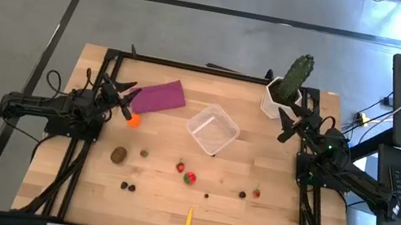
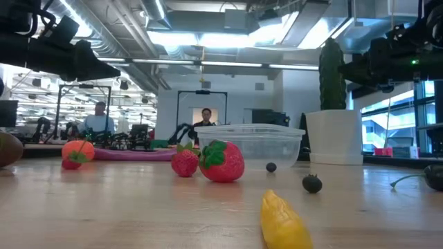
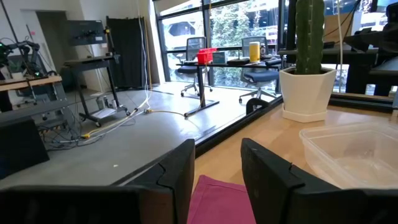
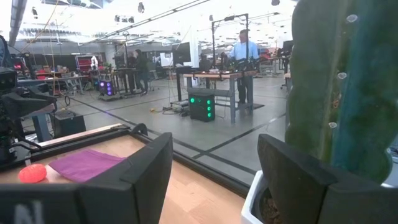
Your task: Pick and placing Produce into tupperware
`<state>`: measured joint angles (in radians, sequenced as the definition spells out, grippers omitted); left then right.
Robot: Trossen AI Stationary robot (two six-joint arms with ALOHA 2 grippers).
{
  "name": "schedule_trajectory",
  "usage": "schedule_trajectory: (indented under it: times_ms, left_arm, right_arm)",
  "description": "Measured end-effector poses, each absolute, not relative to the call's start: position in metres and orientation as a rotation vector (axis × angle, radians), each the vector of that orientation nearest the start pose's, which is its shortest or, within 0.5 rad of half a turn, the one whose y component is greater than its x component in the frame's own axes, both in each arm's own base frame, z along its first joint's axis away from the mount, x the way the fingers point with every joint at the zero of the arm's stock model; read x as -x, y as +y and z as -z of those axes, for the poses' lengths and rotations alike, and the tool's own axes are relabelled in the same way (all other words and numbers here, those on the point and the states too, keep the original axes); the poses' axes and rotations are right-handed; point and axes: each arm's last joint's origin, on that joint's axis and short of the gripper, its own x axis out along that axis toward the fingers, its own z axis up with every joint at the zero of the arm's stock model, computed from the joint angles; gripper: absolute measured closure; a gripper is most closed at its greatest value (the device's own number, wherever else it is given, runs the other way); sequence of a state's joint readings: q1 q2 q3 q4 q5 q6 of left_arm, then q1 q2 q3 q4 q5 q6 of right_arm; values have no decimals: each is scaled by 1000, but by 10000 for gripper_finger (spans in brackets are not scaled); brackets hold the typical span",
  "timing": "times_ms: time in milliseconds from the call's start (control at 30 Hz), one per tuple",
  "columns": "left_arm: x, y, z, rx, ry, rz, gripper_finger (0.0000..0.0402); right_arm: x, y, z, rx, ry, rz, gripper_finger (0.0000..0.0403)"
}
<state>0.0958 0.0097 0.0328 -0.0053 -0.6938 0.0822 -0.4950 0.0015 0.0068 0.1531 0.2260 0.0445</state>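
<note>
Step in hand: the start, by my reading; nothing is gripped and the tupperware (image 1: 212, 129) looks empty
Left gripper (image 1: 127, 94): raised over the table's left part, beside the purple cloth (image 1: 159, 96), fingers parted with nothing between them
Right gripper (image 1: 288, 121): parked by the cactus (image 1: 296, 77) in its white pot (image 1: 274, 101), fingers spread wide, empty
Tupperware: mid-table, between the two arms
Produce: orange ball (image 1: 134, 120) just beside the left gripper; kiwi (image 1: 119, 154), strawberries (image 1: 189, 178), dark berries (image 1: 128, 187) and yellow piece (image 1: 189, 216) scattered across the near half of the table, all outside the box
Next move: probably the right arm moves first, while the left arm stays where it is
High view only: the whole spread and which arm is nearest what
Low, high and left wrist views: the box's clear walls, with no produce plainly inside
Left wrist view: cloth and box lie ahead; the ball is out of sight
</note>
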Motion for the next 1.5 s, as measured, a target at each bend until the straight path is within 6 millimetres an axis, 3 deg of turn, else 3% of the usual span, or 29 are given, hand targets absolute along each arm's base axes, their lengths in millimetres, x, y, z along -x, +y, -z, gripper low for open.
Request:
schedule_trajectory:
  times_ms: [433, 567, 867, 1067, 1267, 1500]
  left_arm:
    - [-87, 27, -173, -73, 16, -790, 278]
    - [-87, 27, -173, -73, 15, -789, 278]
    - [-87, 27, -173, -73, 15, -790, 278]
    - [-87, 27, -173, -73, 15, -789, 278]
    - [-87, 27, -173, -72, 15, -790, 278]
    - [-87, 27, -173, -73, 15, -790, 278]
  right_arm:
    - [-81, -51, -179, -57, -179, 706, 164]
    - [-82, -49, -184, -27, -123, 627, 164]
    - [-78, -38, -251, 121, 98, 497, 164]
    - [-87, -36, -303, 92, 140, 442, 164]
    - [-110, -38, -344, 115, 249, 369, 164]
    - [-149, -38, -369, 80, 433, 290, 164]
